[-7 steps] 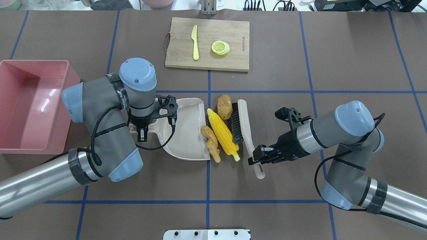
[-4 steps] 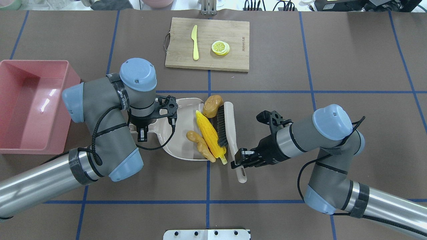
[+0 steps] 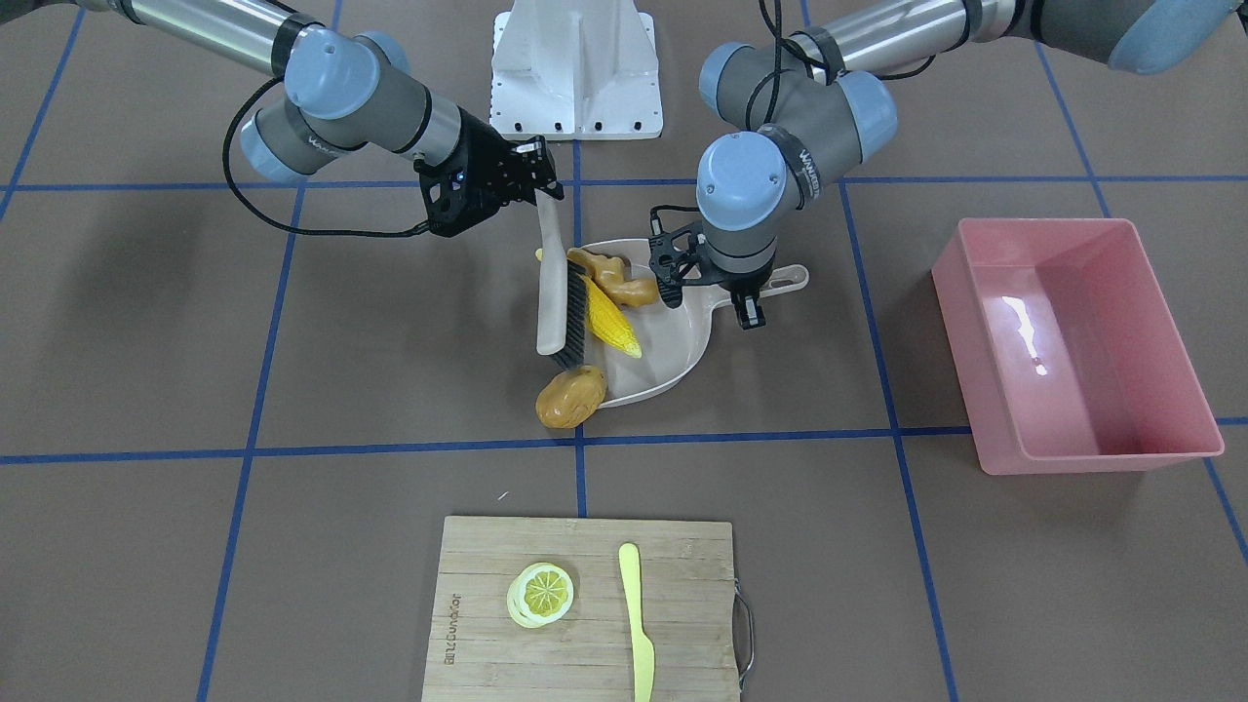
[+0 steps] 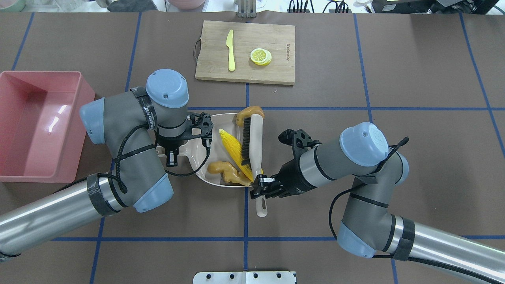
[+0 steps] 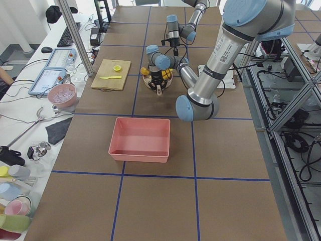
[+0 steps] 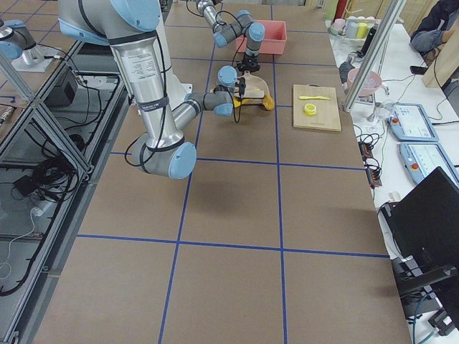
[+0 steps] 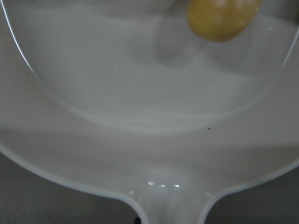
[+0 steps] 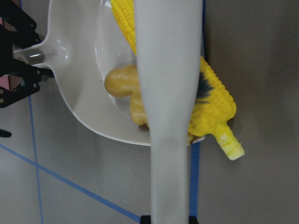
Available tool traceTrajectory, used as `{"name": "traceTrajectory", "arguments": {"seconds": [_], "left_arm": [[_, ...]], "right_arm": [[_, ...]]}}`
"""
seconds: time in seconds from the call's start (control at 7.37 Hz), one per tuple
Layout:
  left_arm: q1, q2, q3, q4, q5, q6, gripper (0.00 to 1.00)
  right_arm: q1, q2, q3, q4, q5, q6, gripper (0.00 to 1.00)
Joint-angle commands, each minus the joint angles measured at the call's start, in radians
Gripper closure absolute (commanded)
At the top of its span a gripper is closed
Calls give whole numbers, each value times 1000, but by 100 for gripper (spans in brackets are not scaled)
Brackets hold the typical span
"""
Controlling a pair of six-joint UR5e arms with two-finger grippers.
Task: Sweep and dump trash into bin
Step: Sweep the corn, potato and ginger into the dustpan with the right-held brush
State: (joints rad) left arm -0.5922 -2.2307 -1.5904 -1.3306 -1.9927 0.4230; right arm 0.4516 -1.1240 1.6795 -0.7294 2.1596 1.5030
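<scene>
Right claw (image 4: 259, 189) clamps the brush (image 4: 256, 134); left claw (image 4: 171, 157) grips the dustpan (image 4: 216, 123). The potato (image 4: 247, 112), at the pan's upper corner, may slip past; hook the bristle tip behind it.

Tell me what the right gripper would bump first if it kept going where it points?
The right gripper already grips the brush handle, so that comes first. Past it, it seems aimed down at the dustpan rim by the ginger root, though depth is unclear.

Bright, even light fell from overhead, and glare streaked the floor of the pink tub (image 4: 35, 138). Soft shadows lay on the table (image 4: 414, 71). The left wrist view showed the dustpan (image 7: 149, 140) blurred.
</scene>
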Motion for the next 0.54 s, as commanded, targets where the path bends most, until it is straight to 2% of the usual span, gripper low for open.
{"name": "traceTrajectory", "arguments": {"seconds": [0.0,0.14,0.41], "left_arm": [[0,-1,7,-10,0,0,100],[0,-1,9,-15,0,0,100],[0,0,9,-15,0,0,100]], "right_arm": [[1,15,57,-97,6,-1,100],[28,9,113,-187,37,-4,100],[126,-41,134,-211,138,-20,100]]}}
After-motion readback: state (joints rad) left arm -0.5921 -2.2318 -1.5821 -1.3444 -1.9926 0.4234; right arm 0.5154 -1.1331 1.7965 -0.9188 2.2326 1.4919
